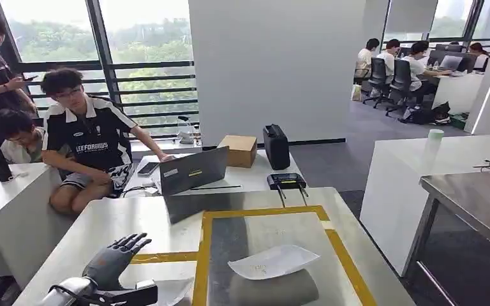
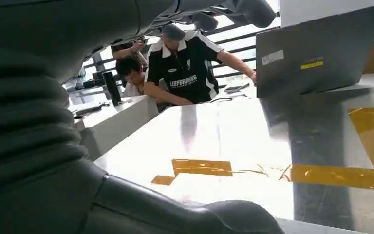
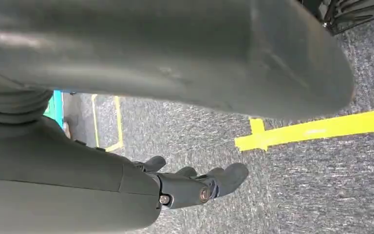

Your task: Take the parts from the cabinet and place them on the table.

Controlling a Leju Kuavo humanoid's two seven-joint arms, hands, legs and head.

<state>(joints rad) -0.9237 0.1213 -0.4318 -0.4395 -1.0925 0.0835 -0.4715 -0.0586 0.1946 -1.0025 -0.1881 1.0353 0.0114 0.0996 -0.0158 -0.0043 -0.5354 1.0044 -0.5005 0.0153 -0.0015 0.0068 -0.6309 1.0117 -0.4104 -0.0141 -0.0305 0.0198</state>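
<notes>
Left hand (image 1: 111, 258) hovers over the desk (image 1: 127, 220), fingers spread, holding nothing. White part (image 1: 273, 261) lies inside the yellow tape. Right hand (image 3: 195, 185) hangs over floor, grip unclear.

White lettering "LEEFOREKUS" across the chest of a seated person's black polo shirt (image 1: 92, 143); white and yellow stickers on the grey laptop lid (image 1: 193, 170), print illegible
</notes>
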